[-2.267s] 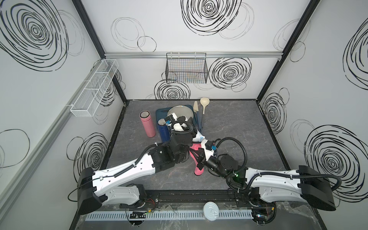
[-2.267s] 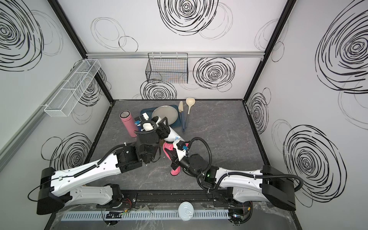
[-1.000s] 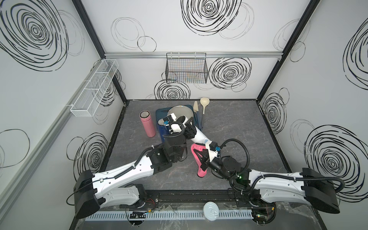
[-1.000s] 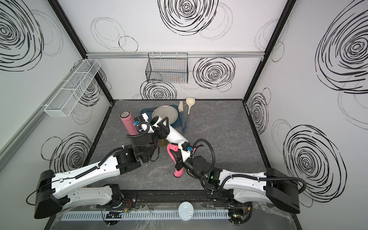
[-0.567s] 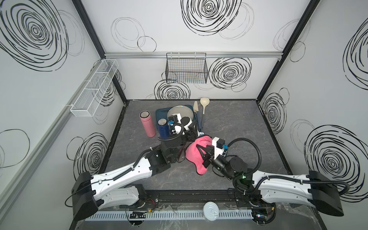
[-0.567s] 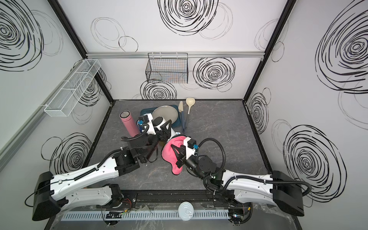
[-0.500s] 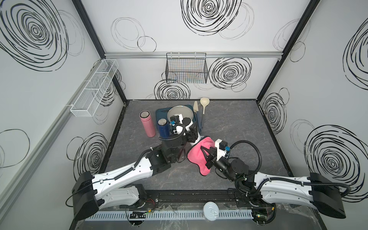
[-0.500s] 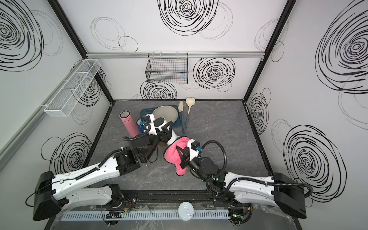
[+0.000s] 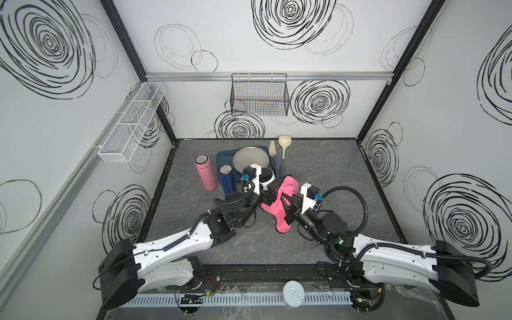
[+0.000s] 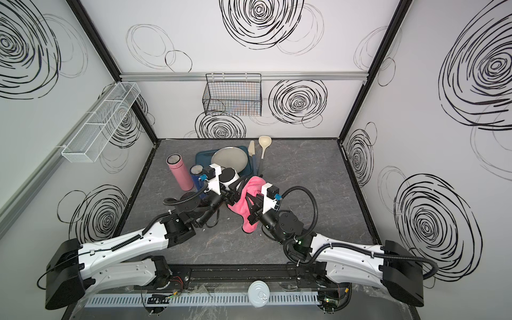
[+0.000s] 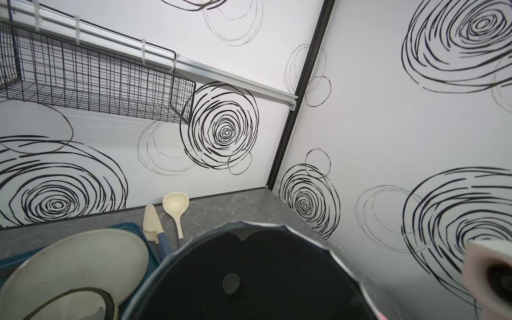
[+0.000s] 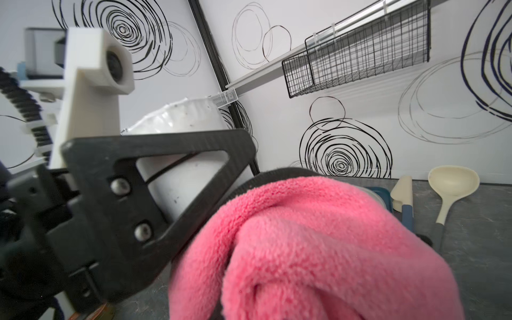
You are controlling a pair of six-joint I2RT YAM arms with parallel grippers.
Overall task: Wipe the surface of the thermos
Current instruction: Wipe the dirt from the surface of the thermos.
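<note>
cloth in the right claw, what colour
The cloth is pink; the right wrist view shows it best.

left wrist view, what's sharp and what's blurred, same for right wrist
Left wrist view: the thermos is a dark, near-featureless mass, the ladle behind is sharp. Right wrist view: the pink cloth blurs toward the lens, the wire basket is crisp.

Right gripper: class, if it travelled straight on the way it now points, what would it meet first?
Most likely the white thermos, through the pink cloth the right gripper holds. The left gripper gripping that thermos sits close beside, and depth is unclear.
</note>
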